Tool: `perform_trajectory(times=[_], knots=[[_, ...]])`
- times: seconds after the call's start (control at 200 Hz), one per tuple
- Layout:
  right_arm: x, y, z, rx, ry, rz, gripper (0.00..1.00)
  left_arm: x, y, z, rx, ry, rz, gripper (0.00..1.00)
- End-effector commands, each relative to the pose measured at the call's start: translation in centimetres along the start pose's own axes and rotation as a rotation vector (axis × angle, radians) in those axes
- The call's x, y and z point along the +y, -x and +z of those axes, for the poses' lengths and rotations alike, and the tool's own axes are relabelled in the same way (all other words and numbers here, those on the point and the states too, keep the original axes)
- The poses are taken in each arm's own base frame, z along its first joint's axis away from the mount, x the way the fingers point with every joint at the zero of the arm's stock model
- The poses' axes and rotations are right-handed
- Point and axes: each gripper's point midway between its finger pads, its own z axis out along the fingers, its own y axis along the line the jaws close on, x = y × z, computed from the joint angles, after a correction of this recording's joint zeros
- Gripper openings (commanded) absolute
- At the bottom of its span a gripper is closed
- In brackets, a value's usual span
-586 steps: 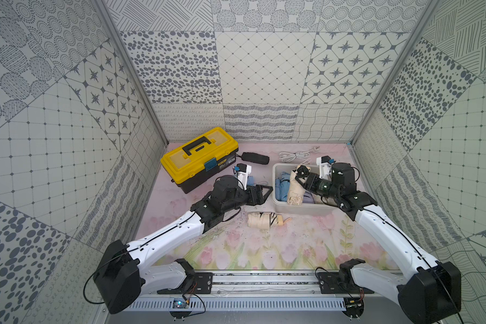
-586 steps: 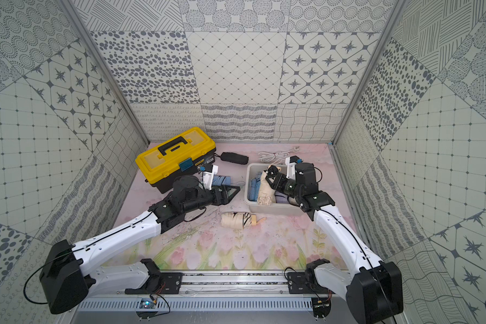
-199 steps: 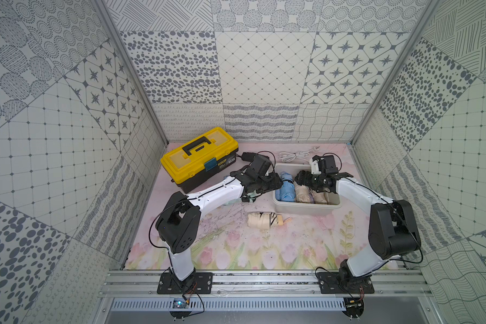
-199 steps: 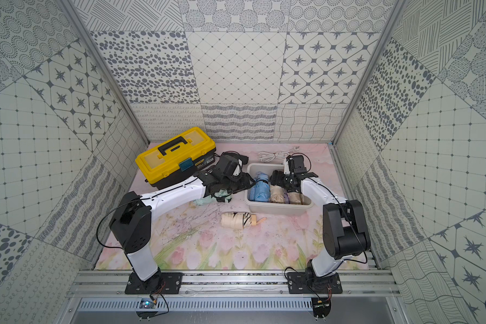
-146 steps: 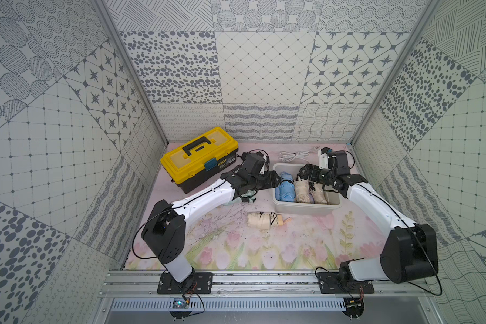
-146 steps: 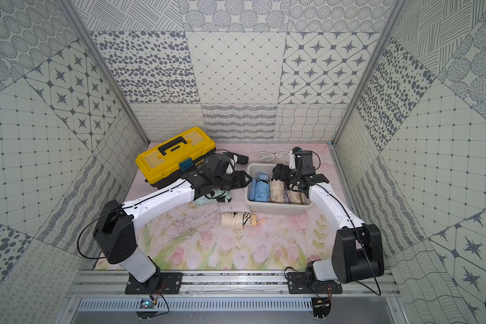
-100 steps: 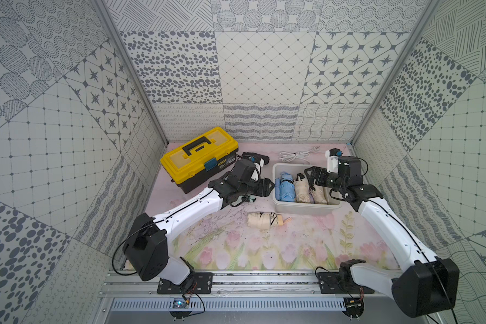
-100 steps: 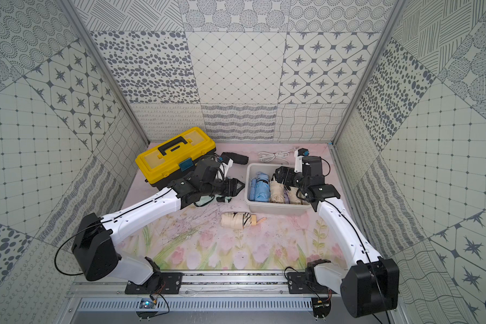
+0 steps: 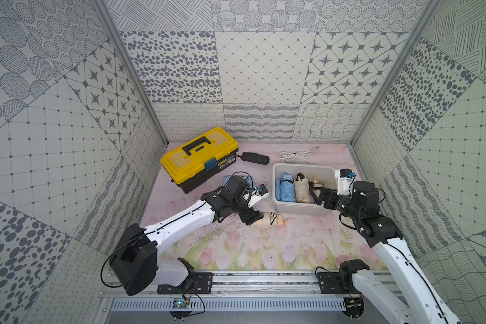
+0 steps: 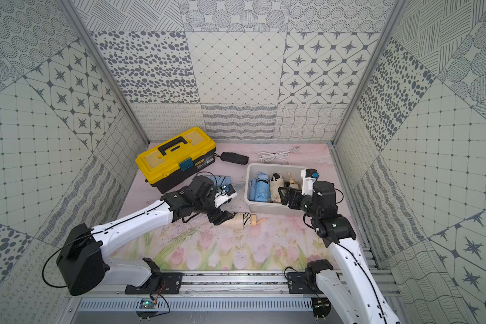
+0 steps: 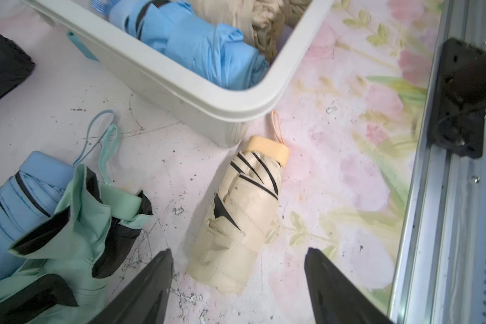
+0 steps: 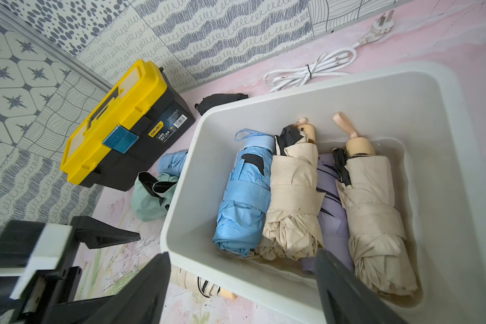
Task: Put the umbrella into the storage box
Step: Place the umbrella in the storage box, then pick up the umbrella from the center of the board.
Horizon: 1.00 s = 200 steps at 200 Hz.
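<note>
Four folded umbrellas (image 12: 292, 196) lay in the storage box (image 12: 348, 95) just beyond the right gripper's (image 12: 243, 254) wide, empty fingers, while a cream umbrella (image 11: 244, 207) lay on the mat (image 11: 334, 174), ungrasped, its end between the left gripper's (image 11: 238, 249) spread, empty fingers.

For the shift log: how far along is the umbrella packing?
Done: the storage box holds a blue umbrella, two beige umbrellas and a lilac umbrella. In hand: nothing gripped; the open left gripper sits over the cream umbrella, the open right gripper hovers empty at the box. Left: that one, plus the mint umbrella, second blue umbrella and maybe the black bundle outside.
</note>
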Motion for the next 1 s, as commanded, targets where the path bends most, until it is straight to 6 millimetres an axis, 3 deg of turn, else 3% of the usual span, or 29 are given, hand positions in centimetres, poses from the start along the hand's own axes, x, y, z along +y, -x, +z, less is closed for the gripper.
perform_trajectory(times=[0.0, 0.135, 0.345, 0.62, 0.745, 0.87, 0.996], knots=[[-0.3, -0.4, -1.3, -0.022, -0.025, 0.024, 0.86, -1.7, -3.4, 1.2, 0.07, -0.087, 0.301, 0.81], [0.3, 0.3, -2.7, -0.073, -0.009, 0.042, 0.87, -2.3, -5.1, 2.7, 0.09, -0.11, 0.33, 0.83], [0.6, 0.6, -3.3, -0.076, -0.005, 0.055, 0.86, -1.6, -6.0, 4.7, 0.112, -0.071, 0.414, 0.86], [0.6, 0.3, -3.2, -0.067, 0.0, 0.081, 0.86, 0.1, -4.8, 6.2, 0.098, -0.013, 0.494, 0.87], [0.5, 0.3, -3.2, -0.065, -0.006, 0.082, 0.86, -0.3, -4.0, 5.9, 0.073, -0.034, 0.505, 0.85], [0.4, 0.4, -3.2, -0.069, -0.012, 0.078, 0.86, -1.5, -4.6, 4.7, 0.101, -0.102, 0.529, 0.8], [0.3, 0.3, -3.1, -0.065, -0.017, 0.077, 0.86, -1.3, -4.6, 4.0, 0.128, -0.089, 0.547, 0.8]])
